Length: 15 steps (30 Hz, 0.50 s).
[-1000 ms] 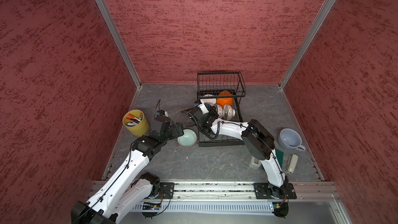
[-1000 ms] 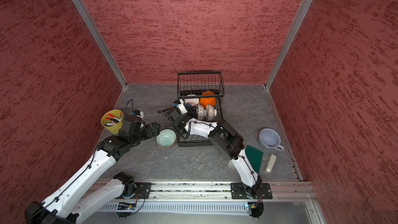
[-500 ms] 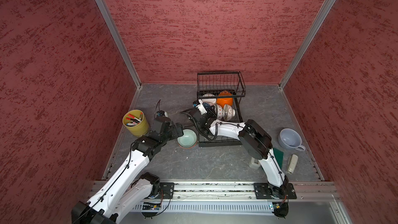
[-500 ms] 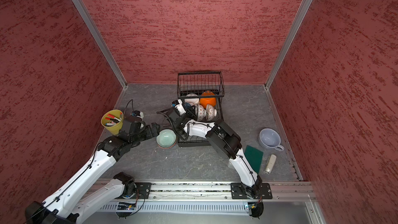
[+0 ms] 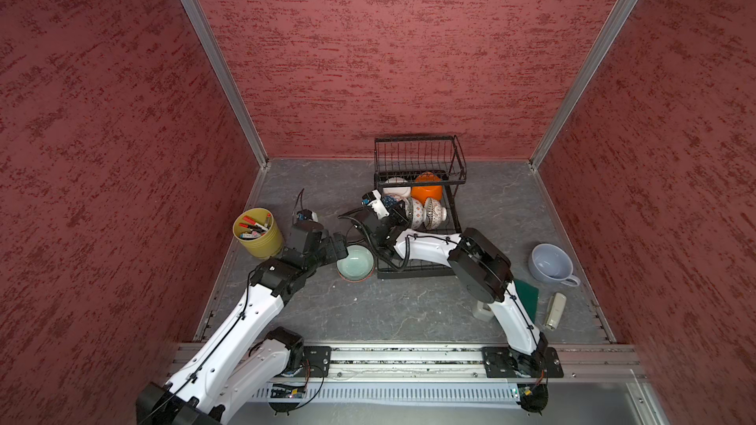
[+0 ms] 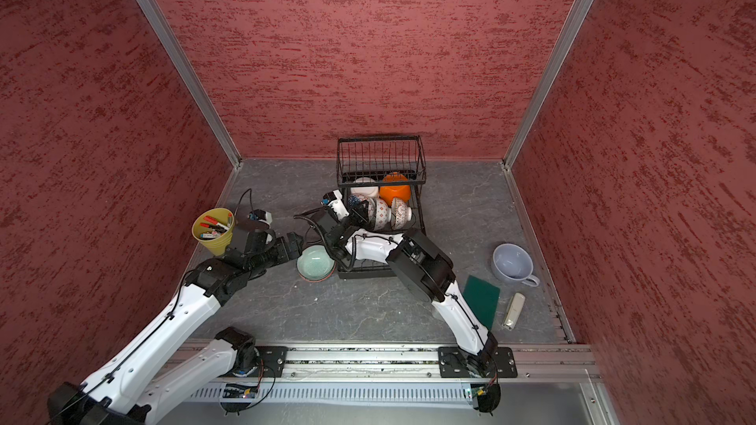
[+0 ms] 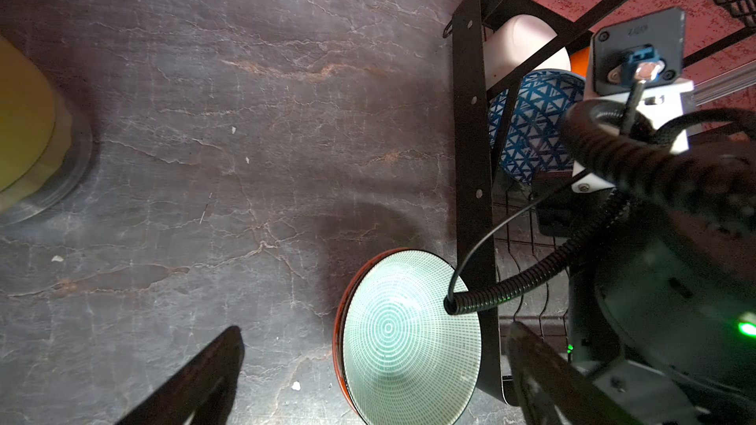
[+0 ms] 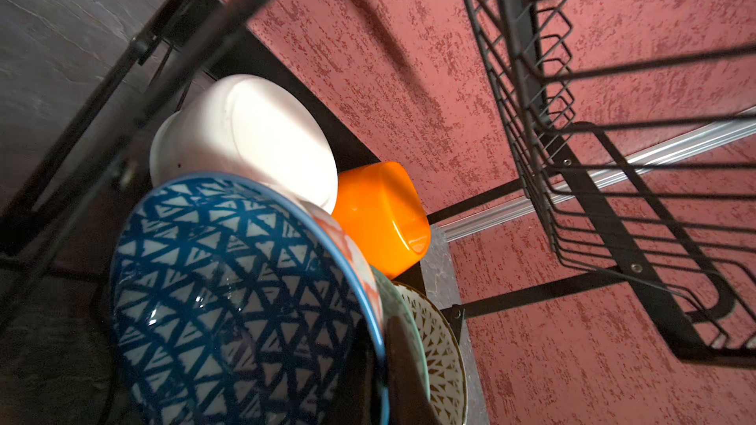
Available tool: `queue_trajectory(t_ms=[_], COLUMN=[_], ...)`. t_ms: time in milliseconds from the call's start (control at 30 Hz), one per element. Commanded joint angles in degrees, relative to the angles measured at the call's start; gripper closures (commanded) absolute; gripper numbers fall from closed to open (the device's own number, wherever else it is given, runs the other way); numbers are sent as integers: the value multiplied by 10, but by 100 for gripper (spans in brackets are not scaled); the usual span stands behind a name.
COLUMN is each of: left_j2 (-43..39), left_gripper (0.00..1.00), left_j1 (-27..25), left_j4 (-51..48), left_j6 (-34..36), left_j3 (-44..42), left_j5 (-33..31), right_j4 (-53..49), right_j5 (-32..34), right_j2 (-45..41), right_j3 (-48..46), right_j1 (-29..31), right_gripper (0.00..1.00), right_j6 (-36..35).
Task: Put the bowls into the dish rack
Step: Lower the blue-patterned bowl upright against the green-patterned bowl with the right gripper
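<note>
Seating the blue bowl (image 8: 229, 292) in the rack (image 5: 417, 153), the right gripper (image 5: 400, 211) pinches its rim and likely must let go next, while the left gripper (image 5: 341, 246) gapes empty beside the green bowl (image 5: 355, 262) on the table (image 5: 409, 312).

top views overhead, wrist views close, all share dish rack (image 5: 413, 273)

arms (image 5: 253, 316): white links | joints (image 5: 482, 267): black | cables (image 7: 532, 280): black, corrugated | status light (image 7: 748, 329): green
</note>
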Motion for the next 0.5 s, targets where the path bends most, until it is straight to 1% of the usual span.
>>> queue_trajectory(t_ms=[0,200,433,467], left_j2=[-11,-14,-12,-13], left_gripper=[0,0,0,0], left_j1=[4,6,6,6], left_j4=[-2,-7,-7,-7], left_j6=[6,7,8,8], left_j3=[-3,1,2,2], left_j5=[6,6,7,7], right_j4=[-19,-21,-48,-49], right_j5=[-19,-26,-39,-39], right_j2=[28,35,41,42], right_j3=[11,19,34,35], right_j1=[13,21,29,30], right_gripper=[100,100,100,98], right_j6=[-11,-17,2,3])
